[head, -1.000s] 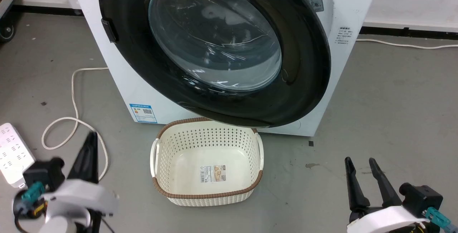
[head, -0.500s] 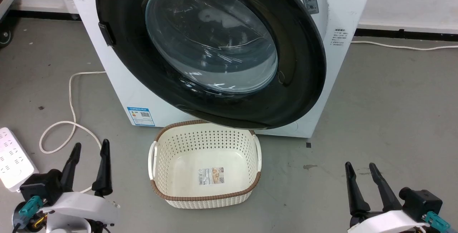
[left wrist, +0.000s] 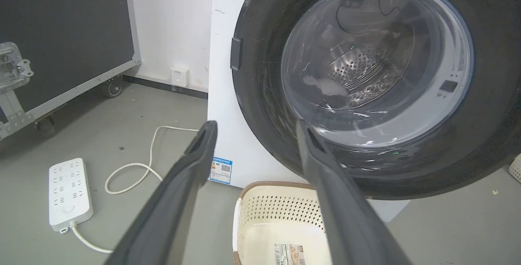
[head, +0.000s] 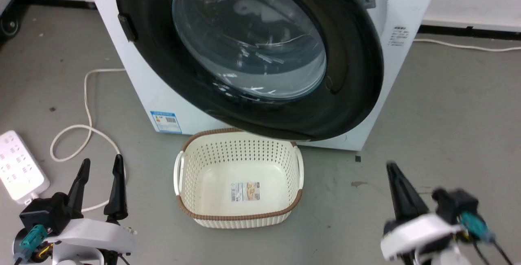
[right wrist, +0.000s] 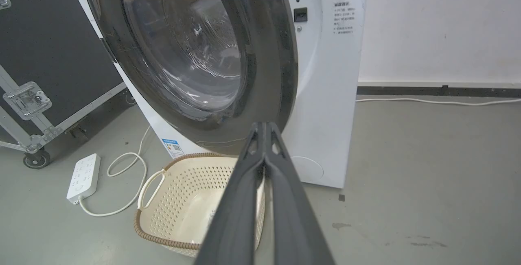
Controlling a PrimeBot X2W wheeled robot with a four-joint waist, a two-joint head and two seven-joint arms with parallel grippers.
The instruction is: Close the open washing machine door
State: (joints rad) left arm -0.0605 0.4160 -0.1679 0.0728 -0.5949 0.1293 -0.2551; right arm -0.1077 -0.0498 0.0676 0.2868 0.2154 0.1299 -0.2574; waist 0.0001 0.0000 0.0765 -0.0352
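Now my left gripper (head: 101,161) is released, its two dark fingers spread apart with nothing between them, low over the grey floor (head: 447,114) beside the cream perforated plastic basket (head: 240,151). My right gripper (head: 397,179) is clenched on nothing at the basket's other side. Both are well apart from the large round glossy-black washing machine door (head: 248,41). It stands swung out from the big white washing machine (head: 146,90), with its lower edge over the basket's far rim.
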